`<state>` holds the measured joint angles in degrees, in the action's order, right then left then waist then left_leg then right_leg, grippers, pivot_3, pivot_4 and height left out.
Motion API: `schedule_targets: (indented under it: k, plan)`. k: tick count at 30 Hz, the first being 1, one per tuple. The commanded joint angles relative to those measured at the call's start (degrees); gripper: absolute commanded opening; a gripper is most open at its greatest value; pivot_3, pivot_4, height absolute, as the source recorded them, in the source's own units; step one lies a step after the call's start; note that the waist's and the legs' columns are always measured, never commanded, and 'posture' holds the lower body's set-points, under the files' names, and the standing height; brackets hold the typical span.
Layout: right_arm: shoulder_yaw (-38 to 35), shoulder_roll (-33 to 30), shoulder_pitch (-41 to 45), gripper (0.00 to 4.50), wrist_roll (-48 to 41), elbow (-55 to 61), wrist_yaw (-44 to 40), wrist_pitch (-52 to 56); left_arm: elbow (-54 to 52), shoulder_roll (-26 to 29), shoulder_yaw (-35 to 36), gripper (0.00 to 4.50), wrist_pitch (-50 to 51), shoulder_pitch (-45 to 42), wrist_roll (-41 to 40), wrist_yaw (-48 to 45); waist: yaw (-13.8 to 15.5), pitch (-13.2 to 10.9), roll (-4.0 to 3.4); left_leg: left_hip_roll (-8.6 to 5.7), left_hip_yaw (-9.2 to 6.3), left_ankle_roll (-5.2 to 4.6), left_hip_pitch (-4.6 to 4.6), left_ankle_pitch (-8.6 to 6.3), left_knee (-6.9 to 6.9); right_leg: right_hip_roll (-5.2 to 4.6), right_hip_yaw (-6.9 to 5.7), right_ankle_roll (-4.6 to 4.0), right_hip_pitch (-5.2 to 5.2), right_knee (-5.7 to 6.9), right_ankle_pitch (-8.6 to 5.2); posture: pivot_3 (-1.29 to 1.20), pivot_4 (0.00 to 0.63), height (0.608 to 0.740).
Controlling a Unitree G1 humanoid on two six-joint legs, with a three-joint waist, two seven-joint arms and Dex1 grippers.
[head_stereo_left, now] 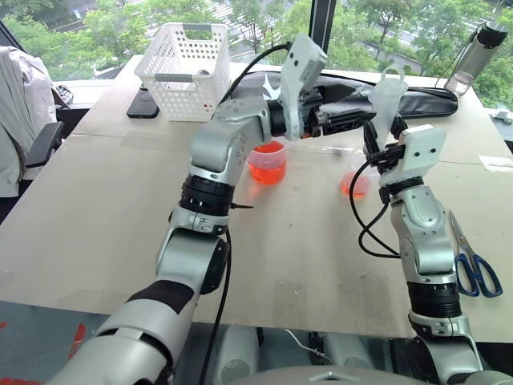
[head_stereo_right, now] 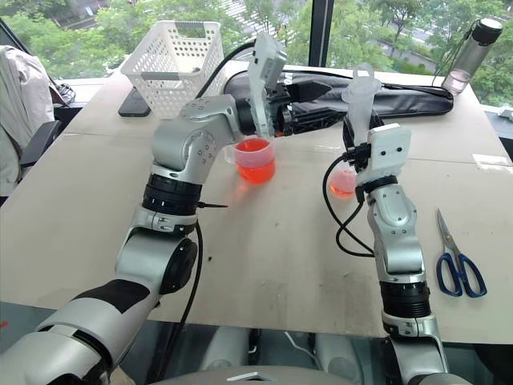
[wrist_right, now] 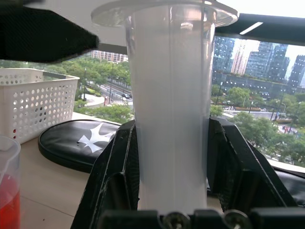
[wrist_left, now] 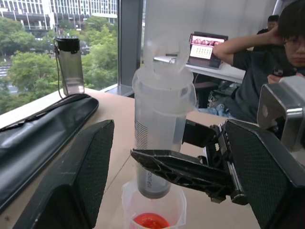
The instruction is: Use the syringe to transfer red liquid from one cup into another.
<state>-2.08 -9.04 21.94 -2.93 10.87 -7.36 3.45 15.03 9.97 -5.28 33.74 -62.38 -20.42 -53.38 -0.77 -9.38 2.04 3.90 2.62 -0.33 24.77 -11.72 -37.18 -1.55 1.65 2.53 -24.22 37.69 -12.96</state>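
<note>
The right pincer [head_stereo_left: 383, 138], clamped on the syringe [head_stereo_left: 386, 96], holds it upright over the small cup [head_stereo_left: 353, 184]. The left pincer [head_stereo_left: 353, 120] stands apart beside it. Next, judging by this: handover to the left pincer.

Both arms: silver-grey metal shells with rounded joint housings, separated by black ribbed collars; upper segments silver-grey. A white boxy camera module sits on each wrist. A black cable runs along each arm, looping free at the wrist. Left claw [wrist_left: 157, 191] and right claw [wrist_right: 172, 157]: black fingers, pads cross-hatched; small screws at the right claw's base.
</note>
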Motion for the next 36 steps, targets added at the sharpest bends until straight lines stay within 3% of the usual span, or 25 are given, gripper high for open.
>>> schedule_targets:
  k: [1,8,9,10,12,13,19,21,26,32,36]
  plan:
    - [0.5,0.4,0.8,1.44,0.4,2.9,0.3,-1.1,0.7,-1.4,-0.8,3.77,-2.7,-1.0,0.4,0.5,0.0,0.0,0.0,0.0,0.0,0.0,0.0,0.0,0.0,0.0,0.0,0.0,0.0,0.0,0.0,0.0,0.15,0.724]
    - [2.2,1.1,-0.2,1.44,2.0,5.3,0.8,-0.7,8.5,-5.2,-1.0,3.77,-8.7,-4.1,2.1,1.7,0.0,0.0,0.0,0.0,0.01,0.0,0.03,0.0,0.0,0.0,0.0,0.0,0.0,-0.05,0.0,0.0,0.15,0.724]
    - [2.4,1.3,-0.3,1.44,2.2,5.5,0.9,-0.6,9.7,-5.7,-0.9,3.23,-10.0,-4.5,2.4,1.8,0.0,0.0,0.0,0.0,0.01,0.0,0.03,0.0,0.0,0.0,0.0,0.0,0.0,-0.06,0.0,0.0,0.15,0.724]
    - [2.5,1.3,-0.4,1.44,2.4,5.7,0.9,-0.6,10.8,-6.1,-0.9,3.01,-11.0,-4.8,2.7,1.8,0.0,0.0,0.0,-0.01,0.01,0.0,0.04,0.0,0.0,0.0,0.0,0.0,0.0,-0.06,0.0,0.0,0.15,0.724]
    - [2.8,1.4,-0.7,1.44,2.9,6.0,0.9,-0.7,12.4,-6.7,-1.0,1.97,-12.3,-5.3,2.9,1.7,0.0,0.0,0.0,0.0,0.01,0.0,0.02,0.0,0.0,0.0,0.0,0.0,0.0,-0.05,0.0,0.0,0.15,0.724]
    - [2.8,1.5,-0.8,1.44,3.0,6.0,1.0,-0.7,13.0,-7.1,-1.0,1.72,-12.9,-5.5,3.1,1.8,0.0,0.0,0.0,-0.01,0.01,0.0,0.02,0.0,0.0,0.0,0.0,0.0,0.0,-0.05,0.0,0.0,0.15,0.724]
    - [2.5,0.0,-1.4,1.44,4.0,6.2,-0.1,0.3,15.8,-8.5,-0.7,1.66,-16.1,-6.0,4.1,2.4,0.0,0.0,0.0,-0.01,0.01,0.0,0.04,-0.01,0.01,0.0,0.0,0.0,0.0,-0.06,0.0,0.0,0.15,0.724]
    - [1.3,-0.5,-2.0,2.46,1.7,6.7,-1.3,1.7,16.2,-8.6,0.1,1.66,-16.9,-6.1,3.9,3.0,0.1,0.0,0.0,-0.01,0.01,0.0,0.04,-0.01,0.0,0.0,0.0,0.0,0.0,-0.06,0.0,0.0,0.15,0.724]
    - [-1.7,-5.3,-3.4,4.5,-1.2,10.4,-5.5,6.2,15.0,-8.6,2.9,1.49,-16.9,-6.0,1.7,3.4,0.0,0.0,0.0,-0.01,0.01,-0.01,0.04,-0.01,0.01,0.0,0.0,0.0,0.0,-0.08,0.0,0.0,0.15,0.724]
    - [-10.9,-15.1,-8.8,4.5,-16.3,22.4,-15.2,16.7,13.3,-7.7,6.0,1.49,-14.9,-6.1,-0.6,4.4,0.2,0.0,0.0,-0.01,-0.01,-0.01,0.07,-0.01,0.02,-0.01,-0.02,0.01,0.01,-0.1,-0.01,0.0,0.15,0.724]
    - [-21.0,-25.6,-14.0,4.5,-32.1,31.0,-24.4,24.0,9.4,-5.6,9.3,1.49,-9.4,-5.7,-4.7,5.5,0.2,-0.1,-0.12,-0.02,-0.04,-0.01,0.05,-0.01,0.01,-0.02,-0.04,0.01,0.06,-0.16,-0.01,0.0,0.15,0.724]
